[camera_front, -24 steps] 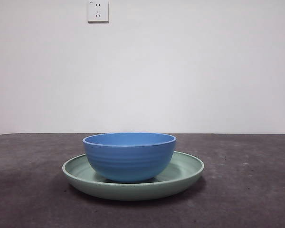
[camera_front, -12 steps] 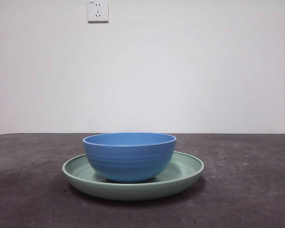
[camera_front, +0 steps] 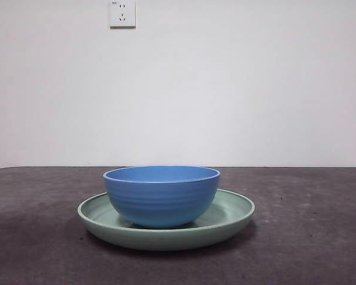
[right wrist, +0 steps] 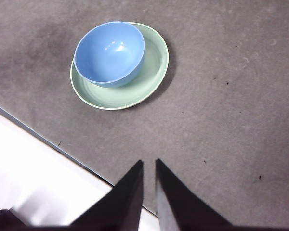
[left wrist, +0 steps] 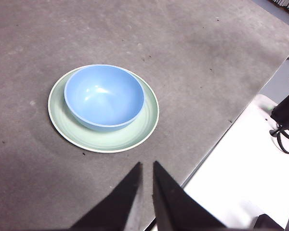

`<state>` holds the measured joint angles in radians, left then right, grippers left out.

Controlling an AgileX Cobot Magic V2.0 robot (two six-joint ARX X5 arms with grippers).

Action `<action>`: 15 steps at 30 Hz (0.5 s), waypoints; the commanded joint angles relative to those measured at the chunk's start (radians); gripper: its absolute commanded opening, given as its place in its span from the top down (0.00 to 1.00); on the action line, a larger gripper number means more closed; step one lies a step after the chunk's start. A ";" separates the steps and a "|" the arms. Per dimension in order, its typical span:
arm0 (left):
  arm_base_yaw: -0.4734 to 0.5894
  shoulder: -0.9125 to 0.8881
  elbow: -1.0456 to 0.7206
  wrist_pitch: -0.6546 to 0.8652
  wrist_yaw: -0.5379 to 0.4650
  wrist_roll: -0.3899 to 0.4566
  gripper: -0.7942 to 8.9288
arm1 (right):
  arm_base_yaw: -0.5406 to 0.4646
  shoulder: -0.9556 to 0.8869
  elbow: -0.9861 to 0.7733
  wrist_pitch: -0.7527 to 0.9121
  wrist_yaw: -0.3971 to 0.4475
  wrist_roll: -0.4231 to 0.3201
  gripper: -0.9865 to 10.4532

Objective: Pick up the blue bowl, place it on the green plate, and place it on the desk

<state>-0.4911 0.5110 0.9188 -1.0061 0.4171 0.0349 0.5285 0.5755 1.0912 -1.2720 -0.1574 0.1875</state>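
The blue bowl [camera_front: 161, 195] stands upright inside the green plate [camera_front: 234, 209], which rests on the dark desk [camera_front: 308, 237]. From the left wrist I see the bowl [left wrist: 104, 96] on the plate [left wrist: 144, 126], a good way from my left gripper [left wrist: 147, 168], whose jaws are nearly together with nothing between them. The right wrist view shows the bowl [right wrist: 110, 52] on the plate [right wrist: 151, 72], also well away from my right gripper [right wrist: 149, 166], which is likewise shut and empty. Neither arm appears in the front view.
A white wall with a socket [camera_front: 122, 13] rises behind the desk. The desk's edge and a white surface [left wrist: 245, 168] with black cables [left wrist: 284, 130] lie beside the left gripper. A white ledge [right wrist: 33, 168] borders the desk near the right gripper.
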 commanded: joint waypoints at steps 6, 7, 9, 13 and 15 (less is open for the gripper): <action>-0.005 0.004 0.011 0.008 0.003 -0.002 0.89 | 0.006 0.003 0.008 0.008 0.002 0.003 0.89; -0.005 0.004 0.011 0.008 0.003 -0.002 0.89 | 0.006 0.003 0.008 0.008 0.001 0.003 0.89; -0.005 0.004 0.011 0.011 0.003 -0.002 0.89 | 0.006 0.003 0.008 0.008 0.001 0.003 0.88; 0.008 -0.012 -0.008 0.029 0.003 -0.002 0.89 | 0.006 0.003 0.008 0.008 0.001 0.003 0.88; 0.033 -0.024 -0.023 0.043 0.003 -0.002 0.89 | 0.006 0.003 0.008 0.008 0.001 0.003 0.88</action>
<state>-0.4614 0.4877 0.8951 -0.9825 0.4179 0.0349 0.5285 0.5755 1.0912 -1.2724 -0.1570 0.1875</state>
